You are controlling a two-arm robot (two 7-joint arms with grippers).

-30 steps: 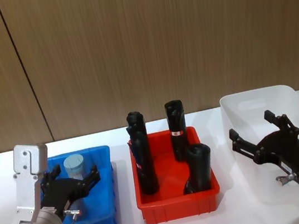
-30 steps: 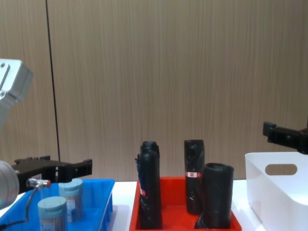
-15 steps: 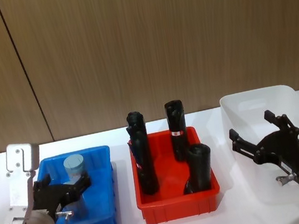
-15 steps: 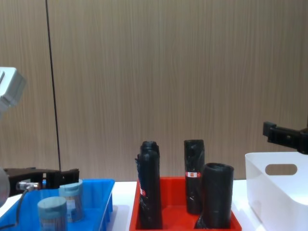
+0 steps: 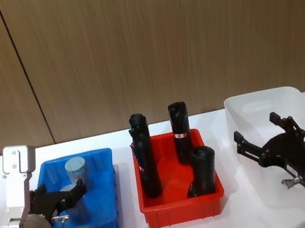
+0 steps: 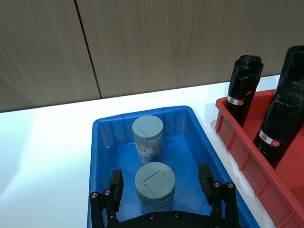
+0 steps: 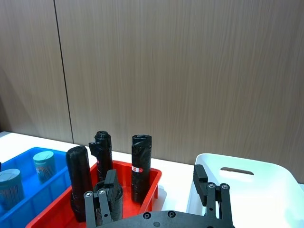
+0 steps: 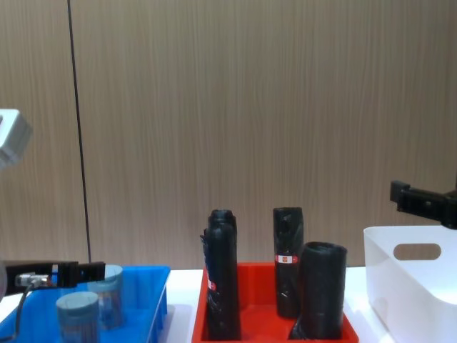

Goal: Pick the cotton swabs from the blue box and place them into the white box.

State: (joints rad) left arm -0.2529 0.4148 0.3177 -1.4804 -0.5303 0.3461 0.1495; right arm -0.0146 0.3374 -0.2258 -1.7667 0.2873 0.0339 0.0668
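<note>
Head view has the blue box [image 5: 109, 213] at the lower left of the frame, with two tubs of cotton swabs [image 5: 76, 170] standing in it. Both stand upright, long axis vertical, grey-blue lids upward. The far tub [image 5: 75, 165] sits toward the box's back wall. The near tub [image 5: 78, 210] is just in front of it, partly covered by the black fingers of the left gripper [image 5: 63, 191].

Left wrist view looks down on the same pair and settles what the head view leaves unclear. The left gripper's fingers [image 6: 116, 183] are spread wide, one on each side of the near tub, and bare blue floor shows between each finger and the tub's wall. It grips nothing. That view also shows a flap outline on each round lid and a printed label on the far tub.

Chest view gives the side-on look at its lower left. It shows the clear walls of the tubs under their lids, and one black finger lying level just above the near tub's lid.

At the lower right of the head view the right gripper [image 5: 258, 130] hangs across the front left of the white box [image 5: 260, 97], fingers wide apart and holding nothing. Chest view puts it above that box's rim at the right edge. Right wrist view shows the oval handle cut-out [image 7: 236, 170] in the box's wall. A red bin [image 5: 181, 210] of upright black rolls [image 5: 178, 122] stands between the two boxes, at frame centre.
</note>
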